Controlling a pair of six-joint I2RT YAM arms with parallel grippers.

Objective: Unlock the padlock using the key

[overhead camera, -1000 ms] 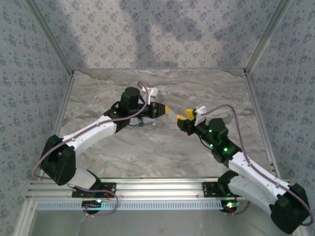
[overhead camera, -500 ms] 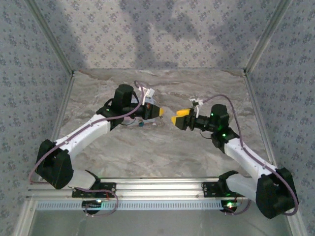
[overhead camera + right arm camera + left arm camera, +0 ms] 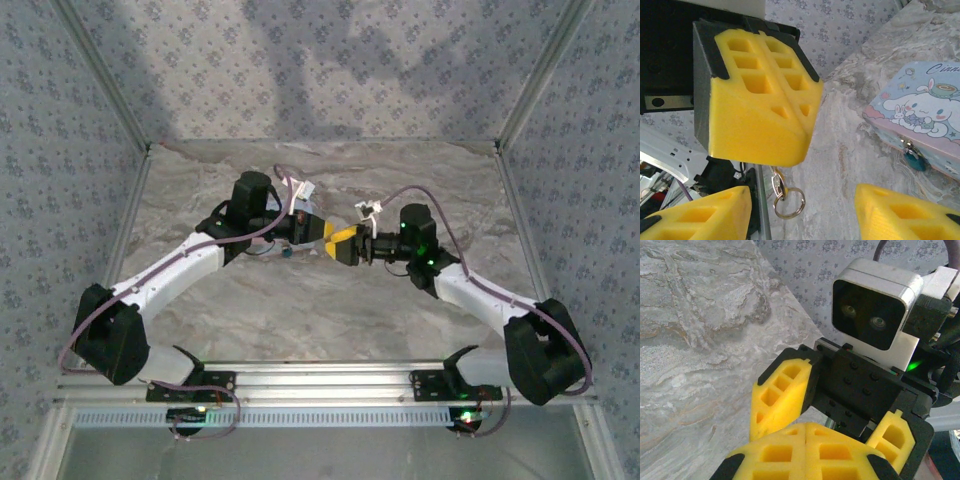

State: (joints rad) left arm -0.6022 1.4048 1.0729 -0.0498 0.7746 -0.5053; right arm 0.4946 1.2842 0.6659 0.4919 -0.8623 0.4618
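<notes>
Facing each other over the middle of the tabletop (image 3: 330,330), somewhat nearer its far edge than its near one, the left hand (image 3: 322,231) and the right hand (image 3: 343,245) stood tip to tip in the overhead view; I could not tell from there whether they touched.

Left hand: I saw its two yellow fingers (image 3: 755,105) pressed flat against each other, with no gap along the seam. A key ring (image 3: 787,202) on a short gold link hung free beneath them. The key itself was hidden from me, so I could not tell exactly what the pads pinched.

Right hand: it was spread wide. In the left wrist view I saw one yellow finger (image 3: 782,392) well apart from the other, the black palm bare between them, and nothing was held.

Padlock (image 3: 914,161): I saw the small teal body hanging at the clasp on the side wall of a pastel tin (image 3: 920,117) with a cartoon lid. The tin lay on the marbled tabletop, apart from both hands and off to the side of the key ring.
</notes>
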